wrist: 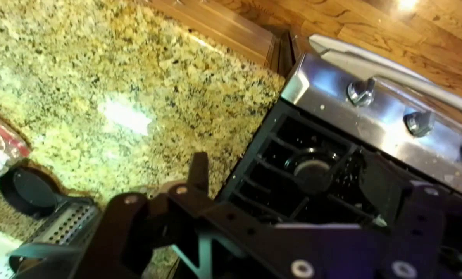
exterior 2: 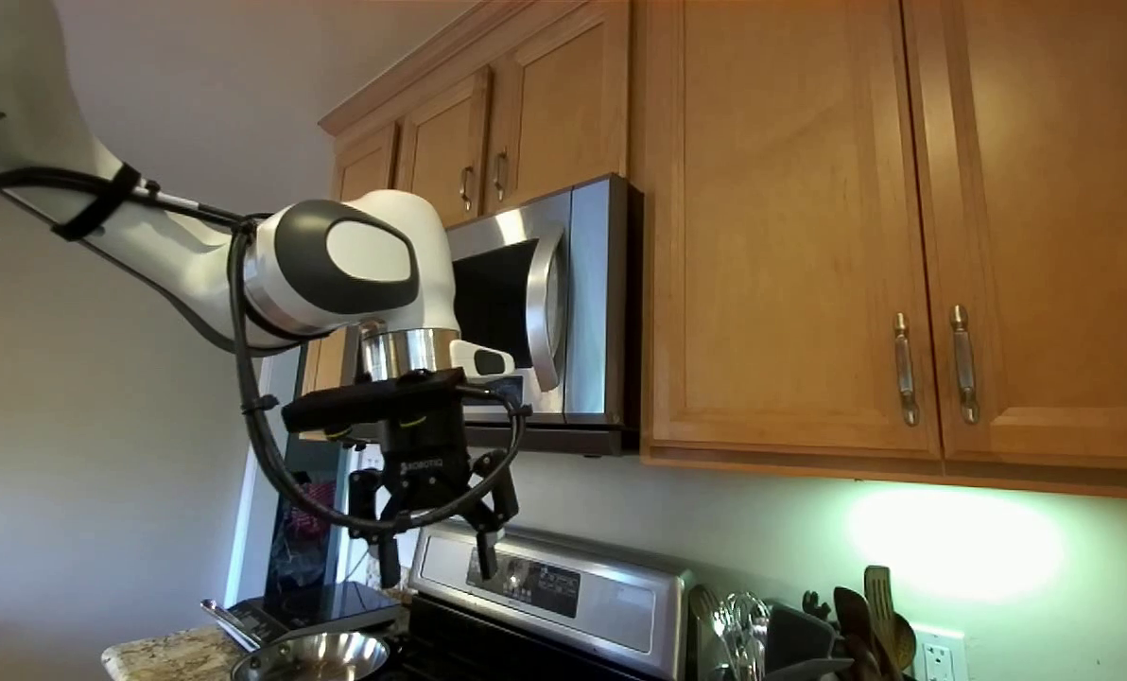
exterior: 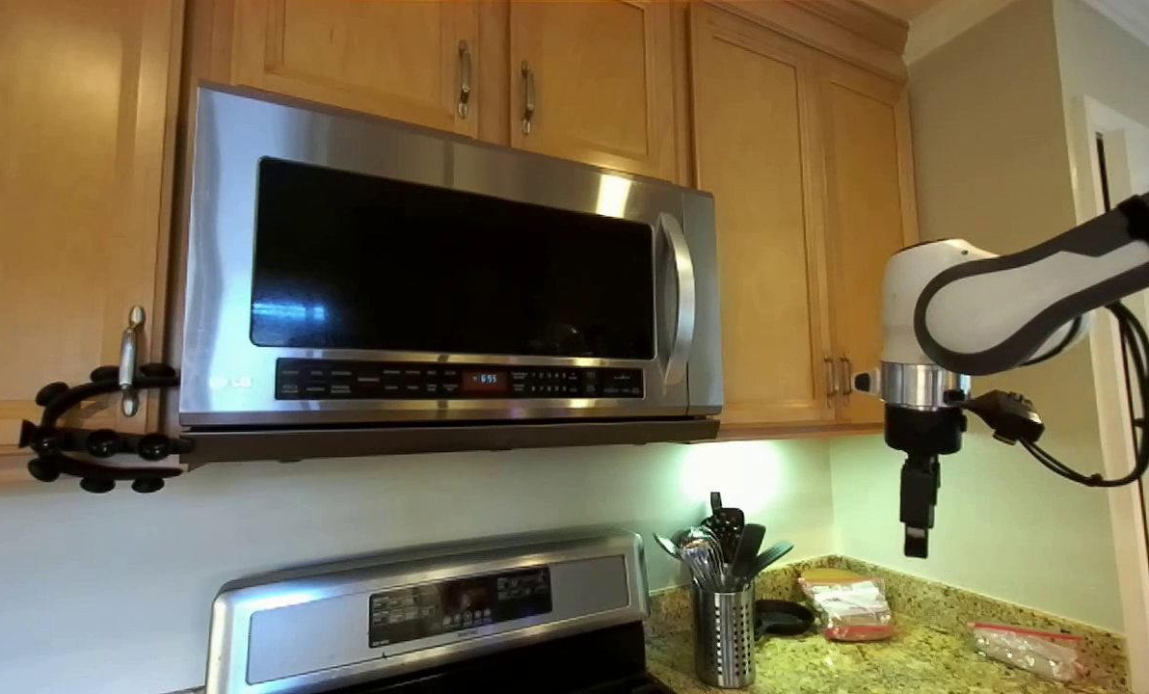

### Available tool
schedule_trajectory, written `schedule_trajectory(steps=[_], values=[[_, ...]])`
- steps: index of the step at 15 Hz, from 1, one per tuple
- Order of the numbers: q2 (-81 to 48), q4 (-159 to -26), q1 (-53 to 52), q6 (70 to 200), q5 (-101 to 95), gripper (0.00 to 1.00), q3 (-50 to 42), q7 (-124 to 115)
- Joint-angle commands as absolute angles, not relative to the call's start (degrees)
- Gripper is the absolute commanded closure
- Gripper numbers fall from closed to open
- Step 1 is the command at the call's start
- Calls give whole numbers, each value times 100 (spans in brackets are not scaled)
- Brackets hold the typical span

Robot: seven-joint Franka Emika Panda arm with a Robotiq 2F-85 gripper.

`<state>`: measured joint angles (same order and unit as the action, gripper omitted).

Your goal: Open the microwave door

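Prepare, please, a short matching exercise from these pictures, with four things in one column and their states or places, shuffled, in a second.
Things:
1. Microwave door
2. Pincer
3. Small pan
4. Perforated steel canister

States or places:
A. Holding utensils
B. Black, on the granite countertop
C. Open, gripping nothing
D. Closed, above the stove

Right pairs: 1-D, 2-C, 3-B, 4-A.

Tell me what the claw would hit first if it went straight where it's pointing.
Pointing down, the claw would probably meet the gas cooktop first, or perhaps the granite countertop beside it; the wrist view leaves depth unclear.
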<state>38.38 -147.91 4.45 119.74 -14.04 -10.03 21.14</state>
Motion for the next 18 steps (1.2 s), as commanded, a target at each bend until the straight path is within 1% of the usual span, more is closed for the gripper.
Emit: schedule_trajectory(steps=[1, 7, 9, 10, 15, 18], values=[[3142, -14021, 308, 12577, -1031, 0, -1056, 1879], [2322, -13143, 228, 13667, -418, 0, -908, 1631], [2112, -12962, 167, 13753, -376, 0, -862, 1776], [2364, -13178, 261, 13613, -478, 0, -851, 1772], [2266, -13115, 256, 13616, -476, 0, -835, 1772], [2044, -12996, 227, 14419, -267, 0, -754, 1402]])
